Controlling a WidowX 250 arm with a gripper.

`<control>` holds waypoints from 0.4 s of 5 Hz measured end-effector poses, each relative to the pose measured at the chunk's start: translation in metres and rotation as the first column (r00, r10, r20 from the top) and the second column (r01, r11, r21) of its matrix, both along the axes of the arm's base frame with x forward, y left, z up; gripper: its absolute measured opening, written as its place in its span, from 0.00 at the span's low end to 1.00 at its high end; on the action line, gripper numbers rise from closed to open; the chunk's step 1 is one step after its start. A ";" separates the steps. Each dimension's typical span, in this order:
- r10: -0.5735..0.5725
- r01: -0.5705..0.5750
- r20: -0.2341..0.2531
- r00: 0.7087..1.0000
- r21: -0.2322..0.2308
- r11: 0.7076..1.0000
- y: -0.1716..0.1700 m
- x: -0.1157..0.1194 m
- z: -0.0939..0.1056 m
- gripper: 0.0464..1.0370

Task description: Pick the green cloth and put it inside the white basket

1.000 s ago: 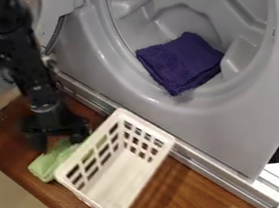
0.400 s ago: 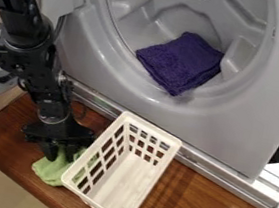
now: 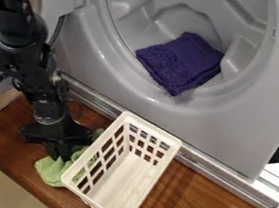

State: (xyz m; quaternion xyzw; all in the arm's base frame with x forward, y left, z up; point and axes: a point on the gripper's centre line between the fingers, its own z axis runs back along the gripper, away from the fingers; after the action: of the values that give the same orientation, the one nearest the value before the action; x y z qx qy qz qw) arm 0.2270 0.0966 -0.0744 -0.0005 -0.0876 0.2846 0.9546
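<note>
At the lower left of the camera view, the black gripper (image 3: 60, 154) points down on the green cloth (image 3: 54, 170), its fingers close together and shut on the fabric. The cloth lies crumpled on the brown wooden board, against the left side of the white basket (image 3: 133, 185). Part of it is hidden under the gripper and behind the basket's slatted wall. The basket stands upright and tilted in angle across the board, with a bare floor inside.
Behind the board stands a grey washer or dryer front (image 3: 165, 126) with a round opening. A folded purple cloth (image 3: 182, 63) lies in that opening. A metal rail (image 3: 202, 167) runs between machine and board. A silver round door is at the left, behind the arm.
The gripper's fingers have come together on the green cloth, after standing apart. The basket has shifted slightly to the right, and the cloth has bunched up a little.
</note>
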 end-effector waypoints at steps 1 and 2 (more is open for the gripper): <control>0.019 -0.019 0.046 0.999 0.004 1.000 0.001 0.005 0.020 0.02; 0.036 -0.036 0.108 0.994 0.002 0.999 -0.001 0.010 0.043 0.02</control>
State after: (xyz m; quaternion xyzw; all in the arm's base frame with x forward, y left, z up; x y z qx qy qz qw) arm 0.2374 0.0954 -0.0312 -0.0126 -0.1396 0.3010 0.9433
